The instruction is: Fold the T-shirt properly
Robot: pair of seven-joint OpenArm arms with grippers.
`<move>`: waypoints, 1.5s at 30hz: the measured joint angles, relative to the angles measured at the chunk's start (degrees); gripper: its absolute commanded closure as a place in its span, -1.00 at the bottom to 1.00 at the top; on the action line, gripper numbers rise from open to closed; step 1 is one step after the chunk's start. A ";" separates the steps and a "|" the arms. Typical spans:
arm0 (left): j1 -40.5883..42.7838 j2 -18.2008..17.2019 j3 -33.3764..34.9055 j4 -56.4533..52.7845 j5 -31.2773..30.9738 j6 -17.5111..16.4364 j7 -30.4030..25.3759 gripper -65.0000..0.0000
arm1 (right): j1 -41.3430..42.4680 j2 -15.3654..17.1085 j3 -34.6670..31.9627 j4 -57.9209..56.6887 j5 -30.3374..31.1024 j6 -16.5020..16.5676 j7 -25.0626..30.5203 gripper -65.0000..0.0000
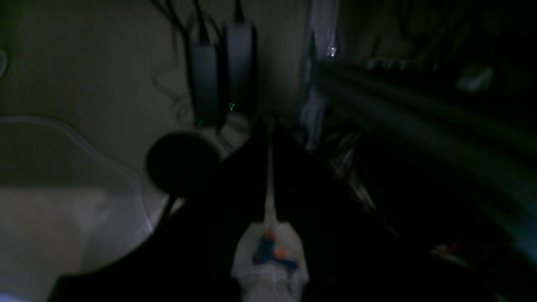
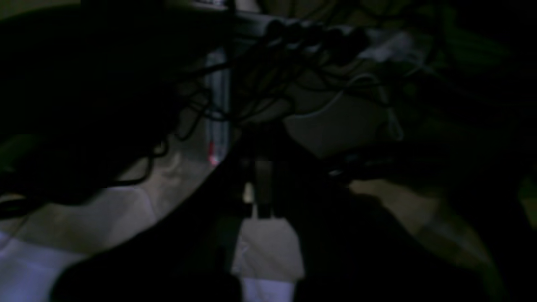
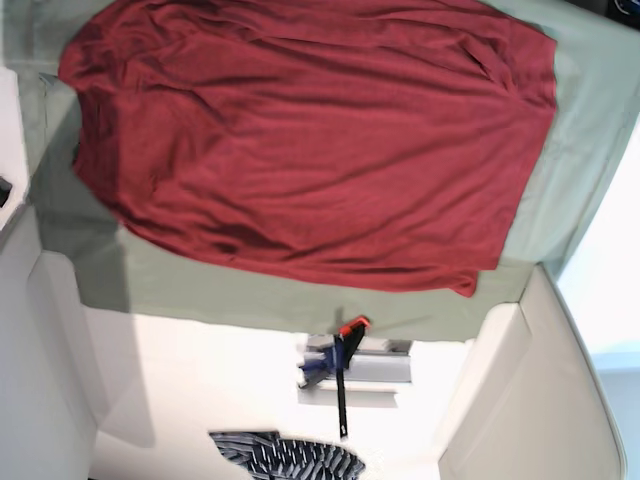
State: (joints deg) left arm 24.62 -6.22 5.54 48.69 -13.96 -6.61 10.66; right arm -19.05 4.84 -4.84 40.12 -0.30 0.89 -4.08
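The dark-red fabric T-shirt lay ahead of neither claw — nearer arm unclear. The left claw seemed pressed together — the right claw, I could not tell.

Red T-shirt spread, wrinkled, on green cloth.

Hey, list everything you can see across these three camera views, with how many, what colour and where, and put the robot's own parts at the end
T-shirt: one, dark red, spread flat across the top of the base view.
cloth: one, pale green, lying under the T-shirt.
clamp: one, black bar with orange and blue parts, on the white surface below the cloth.
crumpled fabric: one, dark striped, at the bottom edge.
power bricks: two, black, side by side, left wrist view.
cables: a tangle, black, right wrist view.
left end effector: one, dark, too dim to judge.
right end effector: one, dark, too dim to judge.
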 measured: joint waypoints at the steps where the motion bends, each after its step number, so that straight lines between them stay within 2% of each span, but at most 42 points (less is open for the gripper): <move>1: 1.86 -0.61 0.00 2.40 0.26 0.63 0.42 0.81 | -1.36 0.98 0.00 1.97 0.00 0.09 -0.48 1.00; 7: 13.38 -4.11 0.07 18.29 7.98 6.23 1.53 0.81 | -10.60 8.00 0.00 15.26 -0.07 -0.07 -2.64 1.00; 9: 17.29 -5.73 0.07 24.35 9.09 7.41 1.44 0.81 | -14.34 10.47 0.00 20.24 -0.09 0.00 -2.84 1.00; 12: 22.71 -8.28 0.07 33.29 8.98 7.17 1.46 0.81 | -20.28 13.27 0.00 27.93 -0.15 -0.17 -2.84 1.00; 15: 27.19 -10.93 0.11 41.48 8.90 6.91 5.18 0.81 | -25.75 14.40 0.02 36.39 -4.09 -0.46 -3.85 1.00; 19: 31.45 -14.45 0.07 50.88 8.96 6.99 9.20 0.81 | -32.24 14.69 0.37 48.15 -8.00 -3.89 -4.22 1.00; 22: 34.56 -16.39 0.04 56.52 9.05 7.17 11.47 0.81 | -35.87 14.71 0.50 55.74 -8.57 -5.07 -4.17 1.00; 25: 37.70 -17.33 0.09 60.63 12.70 6.99 12.28 0.81 | -38.71 14.86 0.57 61.61 -10.27 -5.29 -4.33 1.00; 28: 40.37 -17.64 0.00 64.74 16.55 4.55 13.70 0.81 | -41.05 14.84 0.59 66.10 -15.56 -5.20 -5.11 1.00; 32: 42.69 -19.37 0.11 70.51 16.39 -1.05 15.91 0.81 | -41.59 15.04 0.59 71.32 -15.98 -5.03 -9.73 1.00; 36: 43.82 -22.05 0.07 76.02 16.50 -5.51 16.02 0.81 | -41.44 16.87 0.61 75.67 -16.35 -5.20 -10.29 1.00; 37: 43.78 -22.51 0.07 77.13 16.50 -5.99 15.85 0.81 | -41.44 17.42 0.59 76.59 -18.08 -5.20 -10.16 1.00; 40: 43.78 -23.19 0.07 79.30 19.06 -6.27 13.42 0.81 | -41.29 19.63 0.59 78.29 -22.64 -6.19 -10.23 1.00; 42: 43.78 -23.17 0.07 79.41 22.99 -5.64 11.41 0.81 | -40.96 20.83 0.61 78.99 -25.18 -9.27 -10.29 1.00; 45: 43.78 -23.17 0.07 79.41 28.74 -2.58 10.19 0.81 | -39.34 21.84 0.59 79.12 -28.48 -14.12 -10.14 1.00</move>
State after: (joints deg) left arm 68.40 -29.39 5.61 128.09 14.79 -9.19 20.84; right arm -58.39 26.68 -4.25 119.24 -28.77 -13.23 -14.22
